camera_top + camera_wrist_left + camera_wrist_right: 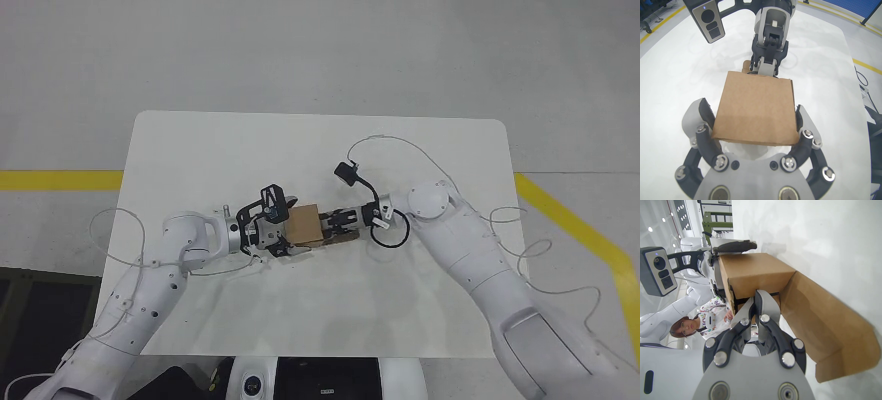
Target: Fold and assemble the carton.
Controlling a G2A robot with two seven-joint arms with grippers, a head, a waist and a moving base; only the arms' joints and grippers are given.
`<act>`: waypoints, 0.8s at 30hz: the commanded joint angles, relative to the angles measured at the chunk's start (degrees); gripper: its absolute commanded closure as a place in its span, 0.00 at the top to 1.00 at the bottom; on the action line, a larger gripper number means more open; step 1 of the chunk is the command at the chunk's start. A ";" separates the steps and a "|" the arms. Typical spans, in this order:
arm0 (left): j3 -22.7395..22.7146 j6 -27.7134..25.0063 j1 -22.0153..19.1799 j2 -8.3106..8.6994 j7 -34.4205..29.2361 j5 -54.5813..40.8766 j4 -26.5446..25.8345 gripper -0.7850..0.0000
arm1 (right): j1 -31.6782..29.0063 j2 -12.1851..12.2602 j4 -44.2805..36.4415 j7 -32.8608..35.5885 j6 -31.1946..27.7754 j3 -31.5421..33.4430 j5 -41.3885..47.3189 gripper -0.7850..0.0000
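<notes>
Left wrist view shows your left hand open with the carton between its fingers; keep it there while your right hand, fingers pressed together at the far end, tucks the open flap squarely

A white rounded-corner table stands on a pale grey floor crossed by yellow tape lines.
</notes>
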 commanded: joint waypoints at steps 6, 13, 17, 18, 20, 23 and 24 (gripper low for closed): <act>-0.09 0.06 0.08 0.00 0.03 -0.01 -0.08 1.00 | 0.65 -1.04 0.94 0.44 -0.60 -1.43 0.70 0.00; -0.16 0.11 0.29 0.03 -0.09 0.03 -0.11 1.00 | 1.04 -1.92 2.42 0.56 -1.28 -2.32 1.47 0.00; -0.22 0.05 0.51 0.06 -0.19 0.05 -0.20 1.00 | 1.35 -2.27 3.28 0.64 -1.61 -2.50 1.81 0.00; -0.25 0.04 0.54 0.07 -0.22 0.04 -0.23 1.00 | 1.40 -2.34 3.47 0.65 -1.74 -2.50 1.94 0.00; -0.28 0.04 0.58 0.08 -0.26 0.02 -0.28 1.00 | 1.60 -2.42 3.94 0.88 -1.98 -2.43 2.03 0.00; -0.37 0.07 0.59 0.09 -0.18 0.07 -0.36 1.00 | 1.90 -2.28 4.93 1.26 -2.10 -1.90 2.08 0.00; -0.38 0.09 0.60 0.09 -0.15 0.08 -0.37 1.00 | 1.98 -2.16 5.21 1.47 -2.07 -1.64 2.00 0.00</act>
